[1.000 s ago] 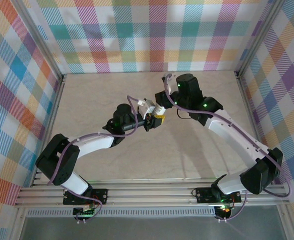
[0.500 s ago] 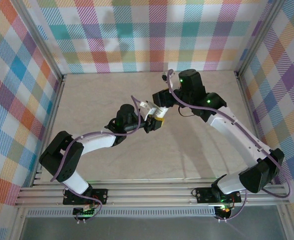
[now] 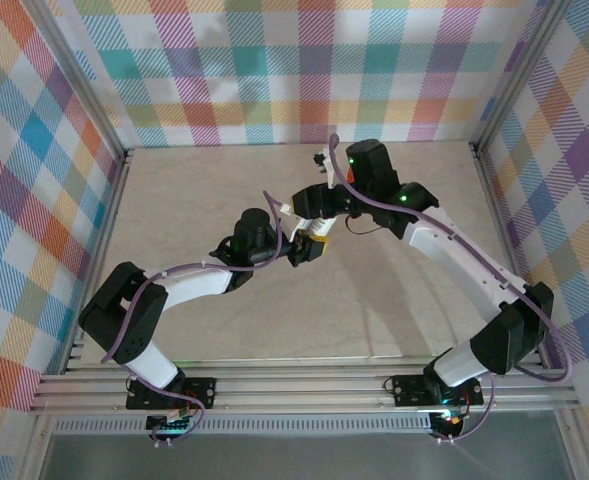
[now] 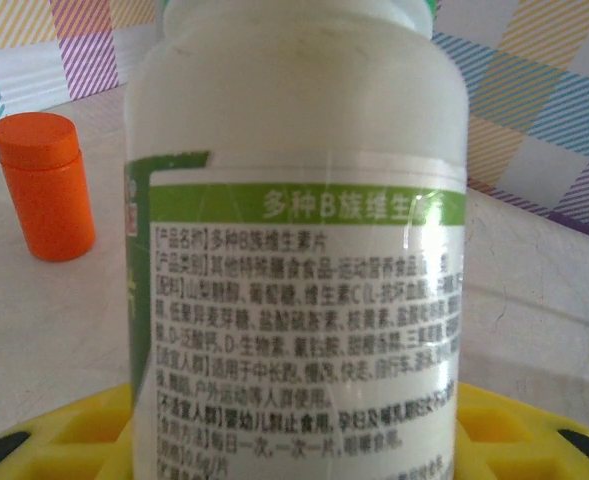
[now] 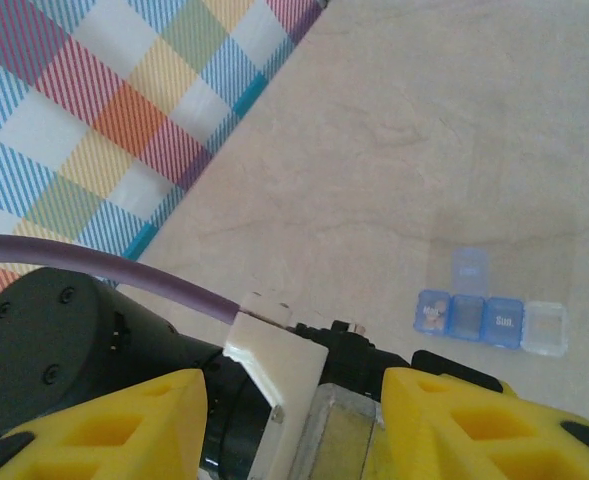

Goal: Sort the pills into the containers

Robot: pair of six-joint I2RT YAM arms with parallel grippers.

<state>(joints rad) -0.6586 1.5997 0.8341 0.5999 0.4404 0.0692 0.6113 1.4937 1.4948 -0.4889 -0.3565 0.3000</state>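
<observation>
A white pill bottle with a green label band and printed text stands upright in my left gripper, whose yellow fingers are shut on its base. In the top view the left gripper is at mid-table. My right gripper hovers just behind and above it. In the right wrist view its yellow fingers stand open, with the left arm's wrist below the right gripper. A blue pill organizer lies on the table with one lid up and pills in its leftmost cell.
A small orange bottle stands on the table behind and left of the white bottle, and shows beside the right arm from above. Plaid walls close in the beige table on three sides.
The right gripper has swung left and now sits closer over the left gripper. The left gripper, still holding the bottle, sank slightly early on and has stayed put since.
</observation>
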